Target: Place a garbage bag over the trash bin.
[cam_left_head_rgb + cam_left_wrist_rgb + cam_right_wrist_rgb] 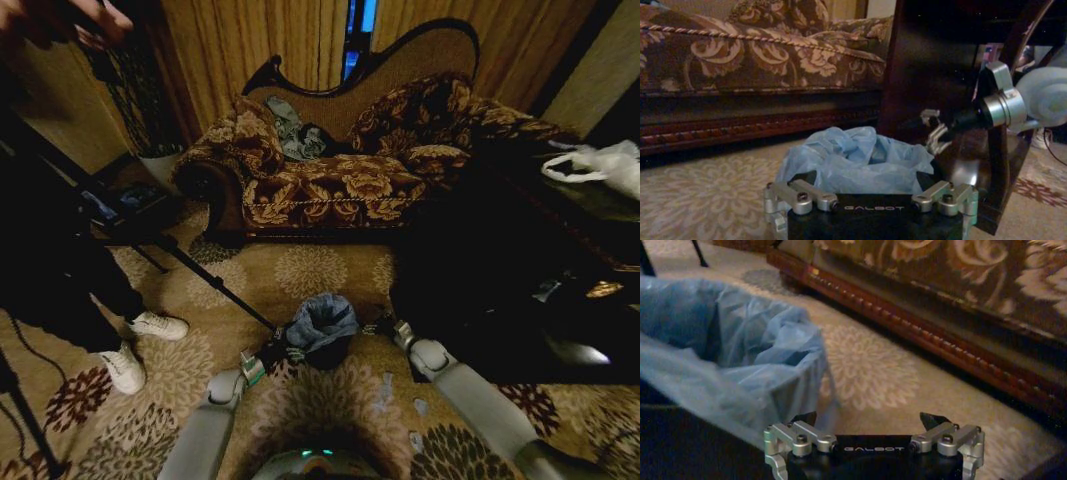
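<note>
The small black trash bin (332, 353) stands on the carpet just in front of me, with the pale blue garbage bag (322, 320) draped over its rim and crumpled at the mouth. My left gripper (274, 350) is at the bin's left side. In the left wrist view its fingers are open, with the bag (857, 160) bunched between and beyond them. My right gripper (384, 326) is at the bin's right side. It is open (868, 420) beside the bag's hanging skirt (733, 355), with nothing between its fingers. The bin's dark wall (687, 445) shows below the film.
A floral sofa (340, 180) stands close behind the bin. A large dark low table (520, 290) sits to the right with a white plastic bag (600, 165) on it. On the left are a tripod leg (215, 285) and a person's white shoes (140, 345).
</note>
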Robot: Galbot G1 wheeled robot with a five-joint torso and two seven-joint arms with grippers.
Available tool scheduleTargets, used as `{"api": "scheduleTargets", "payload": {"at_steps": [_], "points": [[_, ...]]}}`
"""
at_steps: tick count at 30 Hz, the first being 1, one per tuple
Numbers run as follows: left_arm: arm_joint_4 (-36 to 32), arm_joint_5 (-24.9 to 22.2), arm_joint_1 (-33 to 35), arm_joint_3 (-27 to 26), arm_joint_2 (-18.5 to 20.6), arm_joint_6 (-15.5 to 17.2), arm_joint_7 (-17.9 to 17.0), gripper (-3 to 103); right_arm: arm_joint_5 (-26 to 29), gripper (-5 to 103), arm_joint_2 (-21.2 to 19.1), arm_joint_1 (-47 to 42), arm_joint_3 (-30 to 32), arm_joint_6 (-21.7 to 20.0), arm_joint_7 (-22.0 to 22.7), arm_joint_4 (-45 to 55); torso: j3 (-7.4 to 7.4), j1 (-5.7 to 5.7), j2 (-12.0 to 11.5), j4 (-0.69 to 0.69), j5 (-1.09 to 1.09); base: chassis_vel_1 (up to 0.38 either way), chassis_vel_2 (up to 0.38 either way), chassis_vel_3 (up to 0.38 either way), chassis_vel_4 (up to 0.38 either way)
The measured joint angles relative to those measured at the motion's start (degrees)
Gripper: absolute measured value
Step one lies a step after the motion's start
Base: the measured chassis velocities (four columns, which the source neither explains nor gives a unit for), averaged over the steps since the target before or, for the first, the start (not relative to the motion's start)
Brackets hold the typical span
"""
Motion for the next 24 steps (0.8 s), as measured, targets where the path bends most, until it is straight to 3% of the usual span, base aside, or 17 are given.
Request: {"api": "scheduleTargets", "payload": {"at_steps": [7,13,17,24], "points": [[-0.14,0.04,0.05,0.09,0.03,-0.12,0.06,102,3.82,100,-3.91,-4.06,3.07,-3.33,2.89,7.87,0.00,0.00,0.00,0.00,0.02,0.000,0.000,0.000,0.000],[0.39,-0.30,-0.22,0.09,0.04,-0.23,0.03,100,5.48,100,-10.13,-14.04,8.45,-7.85,4.59,21.45,-0.01,0.00,0.00,-0.01,-0.02,0.000,0.000,0.000,0.000],[0.99,-0.32,-0.48,0.18,-0.19,-0.60,0.02,100,4.67,100,-10.31,-19.71,9.80,-9.25,7.98,26.41,-0.01,0.00,0.00,0.01,0.00,0.000,0.000,0.000,0.000],[0.01,-0.38,0.29,0.42,-0.37,-0.92,-0.37,100,2.35,100,-8.51,-26.32,14.09,-8.76,8.09,27.58,-0.01,0.00,0.00,0.00,0.02,0.000,0.000,0.000,0.000]]}}
